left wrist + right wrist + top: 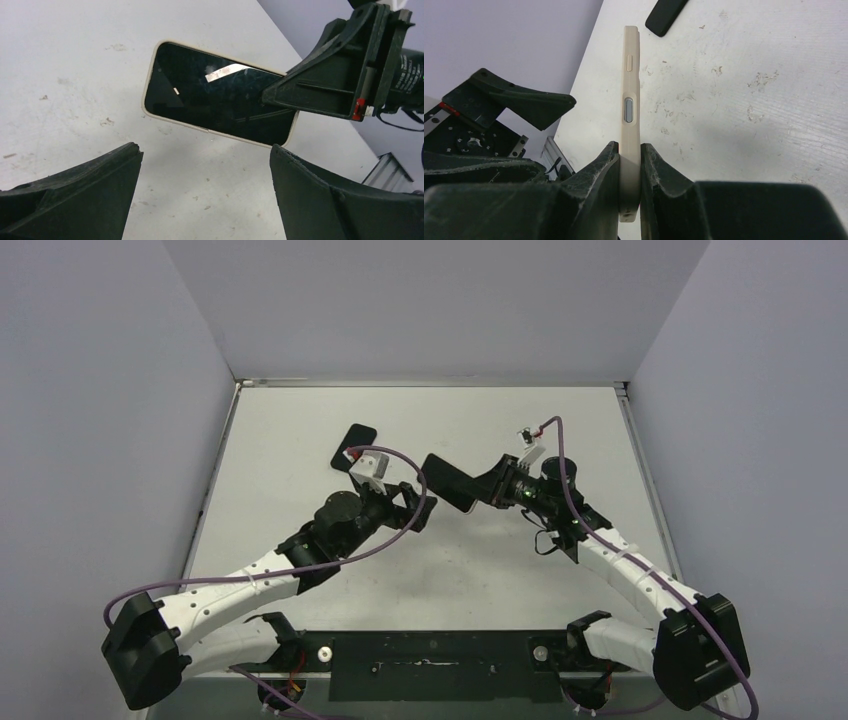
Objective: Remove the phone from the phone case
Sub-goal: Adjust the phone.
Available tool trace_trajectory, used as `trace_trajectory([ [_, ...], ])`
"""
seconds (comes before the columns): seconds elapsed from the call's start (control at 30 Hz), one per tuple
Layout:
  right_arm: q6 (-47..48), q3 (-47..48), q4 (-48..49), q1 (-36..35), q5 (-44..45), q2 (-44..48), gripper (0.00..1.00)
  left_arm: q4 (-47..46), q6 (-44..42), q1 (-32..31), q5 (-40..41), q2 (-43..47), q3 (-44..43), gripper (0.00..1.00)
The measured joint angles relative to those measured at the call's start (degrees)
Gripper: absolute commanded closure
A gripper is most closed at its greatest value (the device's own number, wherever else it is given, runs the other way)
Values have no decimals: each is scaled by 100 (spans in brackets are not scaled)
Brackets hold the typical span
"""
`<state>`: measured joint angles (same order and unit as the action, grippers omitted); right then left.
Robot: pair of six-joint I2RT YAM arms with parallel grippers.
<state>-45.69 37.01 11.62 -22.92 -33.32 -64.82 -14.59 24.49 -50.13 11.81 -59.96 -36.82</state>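
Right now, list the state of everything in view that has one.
phone: screen dark, in its case, clamped at one end by the right gripper.
phone case: still on the phone, framing its screen.
left gripper: open, holding nothing.
right gripper: shut on the phone.

A robotics lab test cell: a scuffed white tabletop [300,420] is boxed in by blank grey walls [430,300] on three sides. The left arm [250,585] and right arm [640,575] are bolted at its near edge, trailing purple cables [566,465].
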Motion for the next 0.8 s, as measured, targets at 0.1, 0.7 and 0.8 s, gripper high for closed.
trace_trajectory([
  [0.1,-66,-46,87,0,92,59,100,-138,702,66,109,0,136,3],
  [0.7,-632,-466,894,-37,407,317,100,-780,3746,573,-175,-107,422,3],
  [0.8,-824,-616,1073,-39,520,476,100,-964,4085,570,-227,-227,422,4],
])
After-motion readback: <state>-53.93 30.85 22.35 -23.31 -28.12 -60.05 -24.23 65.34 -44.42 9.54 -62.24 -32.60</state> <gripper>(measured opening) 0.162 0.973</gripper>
